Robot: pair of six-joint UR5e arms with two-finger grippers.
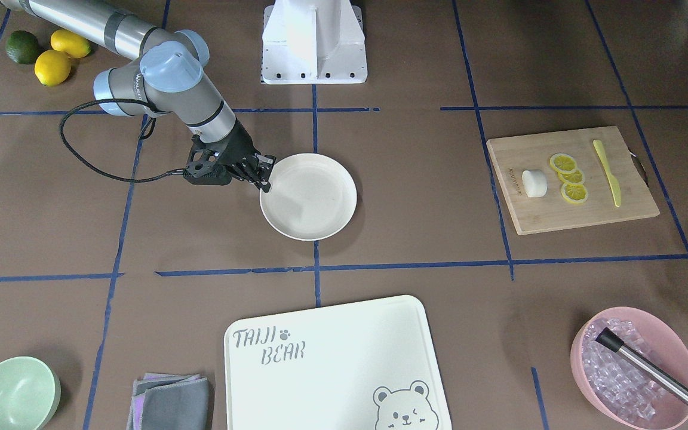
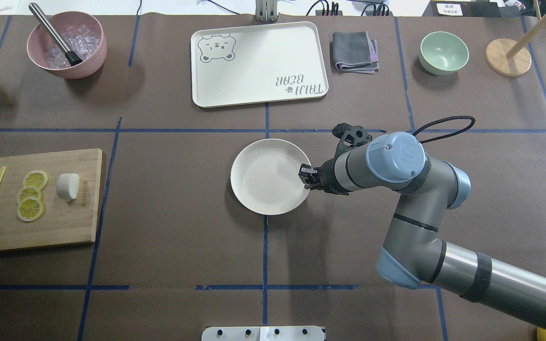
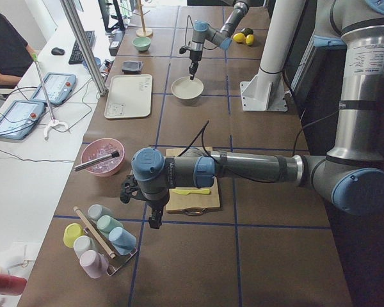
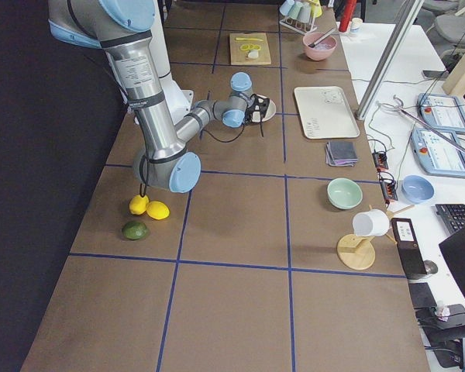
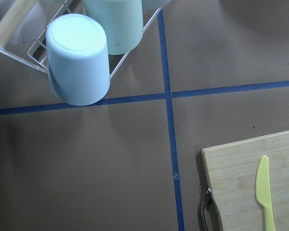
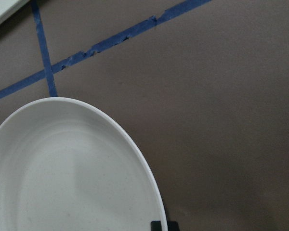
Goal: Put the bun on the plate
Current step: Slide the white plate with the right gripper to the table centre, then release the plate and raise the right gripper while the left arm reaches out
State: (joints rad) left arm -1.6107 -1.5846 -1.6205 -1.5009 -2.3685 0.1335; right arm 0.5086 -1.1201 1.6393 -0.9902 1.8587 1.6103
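The bun [image 1: 535, 183] [image 2: 68, 185], a small white lump, lies on a wooden cutting board [image 1: 583, 215] beside several lemon slices [image 1: 570, 177]. The cream plate [image 1: 320, 209] [image 2: 263, 184] lies flat mid-table, with nothing on it. My right gripper [image 1: 266, 179] [image 2: 306, 176] reaches down at a tilt onto the plate's rim on the robot's right, shut on it. The right wrist view shows its dark tips [image 6: 164, 226] either side of the rim. My left gripper [image 3: 155, 220] hangs past the board's end by the cup rack, far from the bun. I cannot tell whether it is open or shut.
A yellow knife [image 1: 608, 173] lies on the board. A pink bowl [image 1: 672, 334] of ice, a bear-printed tray [image 1: 332, 358], a grey cloth [image 1: 171, 403] and a mint bowl [image 1: 9, 394] line the far side. Cups [image 5: 79, 57] sit in a rack under the left wrist.
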